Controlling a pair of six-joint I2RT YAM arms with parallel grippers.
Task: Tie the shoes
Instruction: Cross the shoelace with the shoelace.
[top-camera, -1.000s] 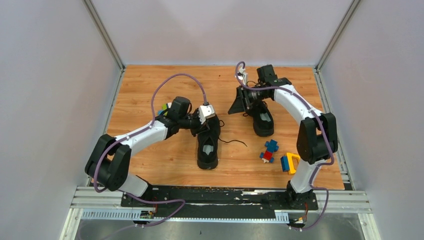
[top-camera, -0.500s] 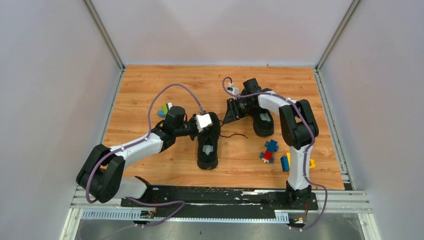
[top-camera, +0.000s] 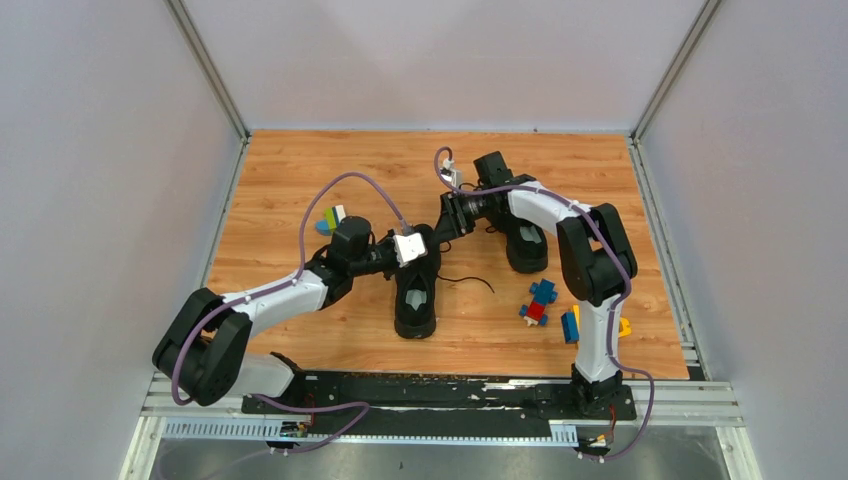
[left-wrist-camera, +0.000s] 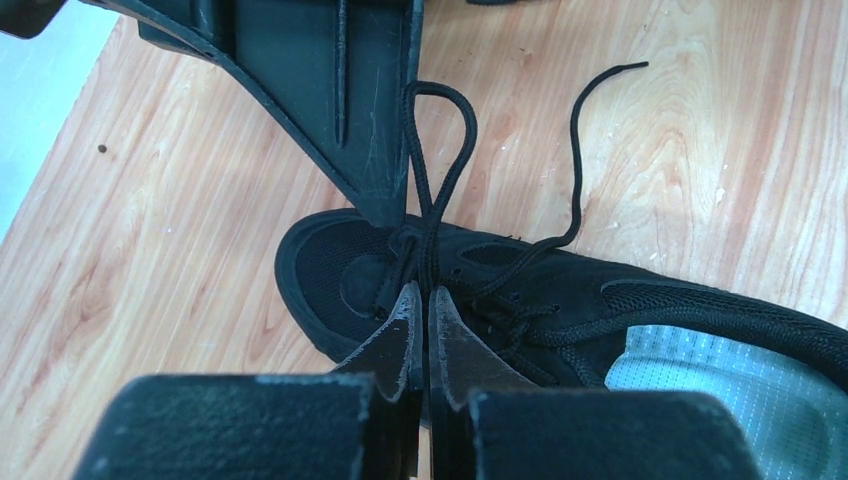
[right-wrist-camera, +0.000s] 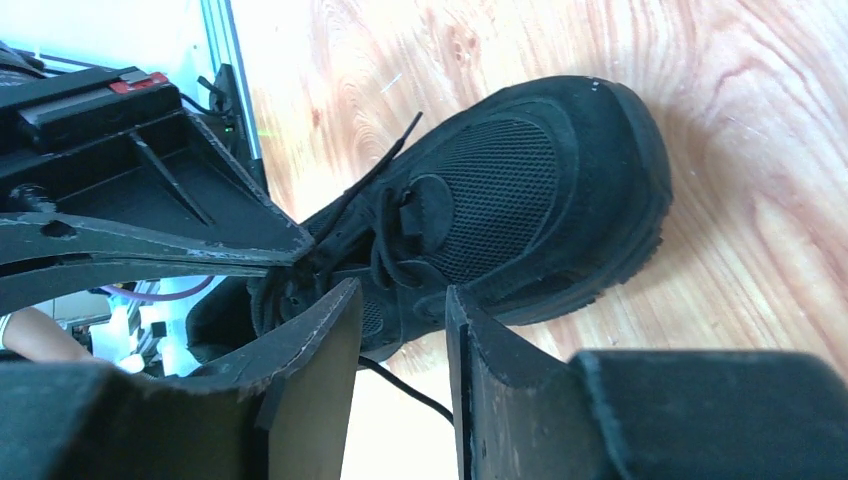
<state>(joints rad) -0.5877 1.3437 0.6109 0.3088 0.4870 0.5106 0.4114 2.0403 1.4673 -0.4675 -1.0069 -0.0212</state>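
Right gripper (right-wrist-camera: 400, 292), spread, has swung over to near shoe (top-camera: 415, 295) — left gripper (left-wrist-camera: 420, 300) pinches lace loop (left-wrist-camera: 447, 120) — loop pull likely next.

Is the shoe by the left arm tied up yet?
Not tied yet. The left gripper pinches one lace loop; the other end trails loose on the table.

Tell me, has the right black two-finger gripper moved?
Yes. The right black two-finger gripper moved down and left, toward the black fabric sneaker beside it.
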